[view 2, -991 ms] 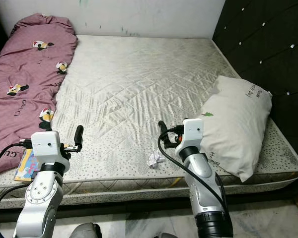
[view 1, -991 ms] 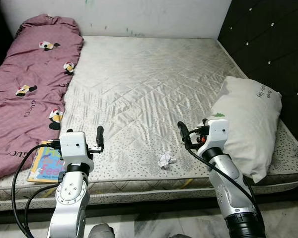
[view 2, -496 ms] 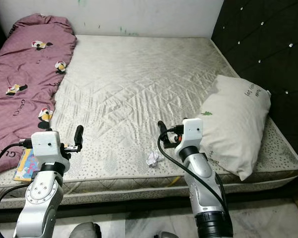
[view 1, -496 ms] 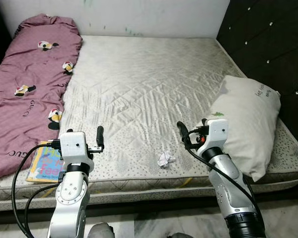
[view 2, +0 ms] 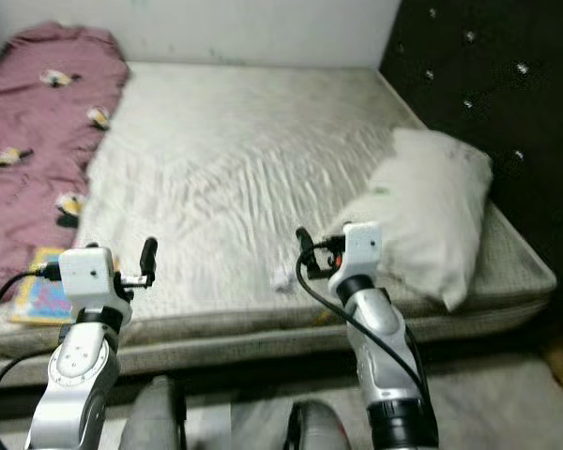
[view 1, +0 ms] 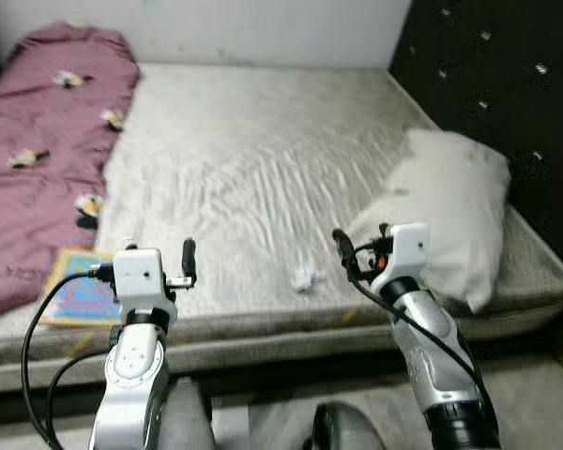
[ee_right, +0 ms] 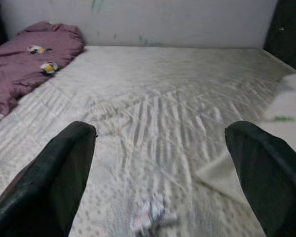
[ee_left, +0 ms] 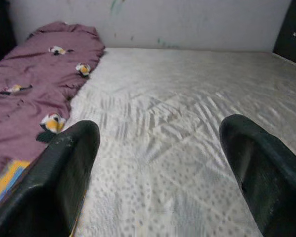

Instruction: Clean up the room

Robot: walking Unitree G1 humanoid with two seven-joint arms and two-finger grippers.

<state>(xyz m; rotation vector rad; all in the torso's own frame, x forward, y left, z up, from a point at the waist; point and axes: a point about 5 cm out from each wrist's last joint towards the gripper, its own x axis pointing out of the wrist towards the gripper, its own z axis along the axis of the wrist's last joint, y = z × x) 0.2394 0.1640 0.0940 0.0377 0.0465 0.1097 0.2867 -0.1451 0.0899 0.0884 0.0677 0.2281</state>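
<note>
The robot stands at the foot of a bare quilted mattress (view 1: 263, 159), both arms raised over its near edge; the left end effector (ee_left: 153, 173) is released, its two black fingers spread wide with nothing between them; the right end effector (ee_right: 158, 177) is likewise released and empty. The thing most plainly to be tidied is a small crumpled paper wad (view 1: 304, 278) lying on the mattress close to the near edge, between the two arms and nearer the right one; in the right wrist view it sits low between the spread fingers, some way ahead of them. A colourful book (view 1: 77, 298) lies at the near left corner, just beside a maroon blanket (view 1: 38, 159) with cartoon patches; a white pillow (view 1: 441, 216) leans by the dark tufted headboard (view 1: 488, 84) on the right.

Risks, as I judge them: the head views are blurred, so a reach begun now may miss the wad; the paper is light and could be nudged off the edge by a finger coming in low; closing too deep could pinch the mattress cover instead.

Writing: lettering on the blanket, book cover and pillow is too blurred to read.
</note>
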